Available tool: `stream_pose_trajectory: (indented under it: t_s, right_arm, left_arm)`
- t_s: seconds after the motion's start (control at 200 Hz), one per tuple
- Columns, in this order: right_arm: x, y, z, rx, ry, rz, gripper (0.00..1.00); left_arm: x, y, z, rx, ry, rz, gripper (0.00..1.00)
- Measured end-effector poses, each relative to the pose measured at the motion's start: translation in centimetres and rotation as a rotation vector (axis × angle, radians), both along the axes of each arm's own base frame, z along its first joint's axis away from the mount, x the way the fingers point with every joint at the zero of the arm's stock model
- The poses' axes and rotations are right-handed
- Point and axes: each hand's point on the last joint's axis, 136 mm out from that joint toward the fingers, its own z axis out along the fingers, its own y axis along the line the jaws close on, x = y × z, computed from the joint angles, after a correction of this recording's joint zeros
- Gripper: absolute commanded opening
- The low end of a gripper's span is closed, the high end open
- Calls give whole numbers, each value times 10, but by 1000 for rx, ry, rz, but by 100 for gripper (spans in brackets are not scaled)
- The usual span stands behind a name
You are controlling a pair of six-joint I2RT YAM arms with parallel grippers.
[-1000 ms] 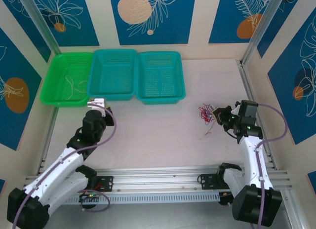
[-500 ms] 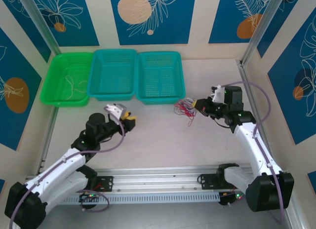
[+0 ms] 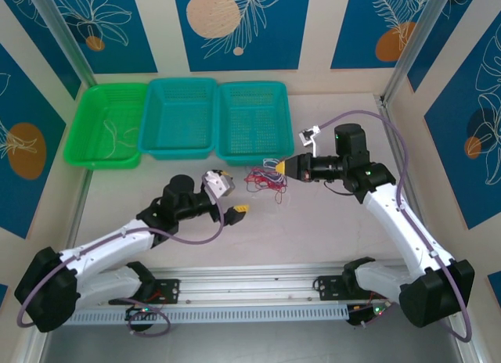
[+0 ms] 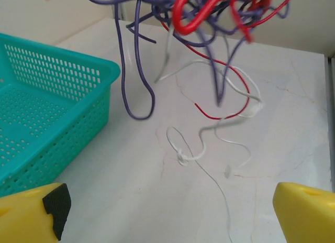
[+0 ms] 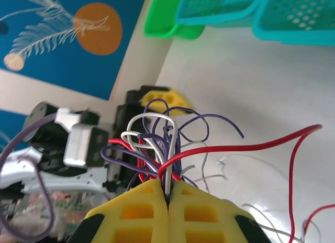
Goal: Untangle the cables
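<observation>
Red, purple and white cables [image 3: 264,180] hung clamped in the right tool [image 5: 168,193], clear of the desk [image 3: 329,230] edges; the left tool [image 4: 170,203] gaped nearby.

The light is bright and even, and seems to come from above. On the pale table [image 3: 313,230] there are only soft, faint shadows and no glare. The top view is sharp all over. In the left wrist view the cables [image 4: 181,25] at 12 o'clock are fuzzy, but the thin white one lower down is clear. In the right wrist view the cables in the middle are sharp, while the left arm [image 5: 57,143] at 8 o'clock and the baskets [image 5: 293,12] at 1 o'clock are blurry.
</observation>
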Motion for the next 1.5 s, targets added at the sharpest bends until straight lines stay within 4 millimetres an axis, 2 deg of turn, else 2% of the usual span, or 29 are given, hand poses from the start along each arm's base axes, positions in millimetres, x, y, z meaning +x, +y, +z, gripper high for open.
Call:
stream_pose_trajectory:
  t_s: [0.17,0.26,0.43,0.605,0.725,0.795,0.855,0.915,1.005,1.065,1.11,1.265,1.335,1.415,1.5]
  right_arm:
    - [-10,13,14,28,-24,67,0]
    - [-10,15,16,35,-17,69,0]
    - [-8,17,18,45,-9,68,0]
    - [-3,17,13,37,10,50,0]
    - [10,8,6,10,28,-22,0]
    - [24,-7,-4,-20,56,-112,0]
    - [37,-26,-22,-61,105,-213,0]
    - [49,-53,-48,-119,173,-349,2]
    - [63,-109,-92,-188,296,-594,7]
    - [61,-140,-120,-206,391,-725,7]
    - [55,-154,-139,-199,465,-779,11]
    - [28,-171,-202,-271,633,-875,32]
    - [17,-169,-224,-315,687,-868,40]
    - [13,-158,-232,-374,675,-812,44]
    - [15,-139,-224,-442,576,-732,48]
  left_arm:
    - [8,-17,-7,-10,-7,-22,98]
    - [12,-24,-9,-23,0,-25,87]
    - [18,-30,-5,-65,-1,-17,50]
    - [21,-31,11,-129,-32,-1,0]
    - [24,-27,10,-137,-23,33,0]
    - [26,-22,9,-136,-24,65,0]
    - [28,-16,14,-145,-32,100,0]
    - [30,-7,21,-157,-42,144,0]
    - [32,9,25,-157,-45,227,0]
    - [35,20,26,-147,-40,279,0]
    - [32,23,24,-138,-27,285,0]
    - [28,34,9,-109,15,311,0]
    - [29,34,7,-111,27,316,0]
    - [30,32,0,-105,56,312,0]
    - [30,30,-9,-93,86,313,0]
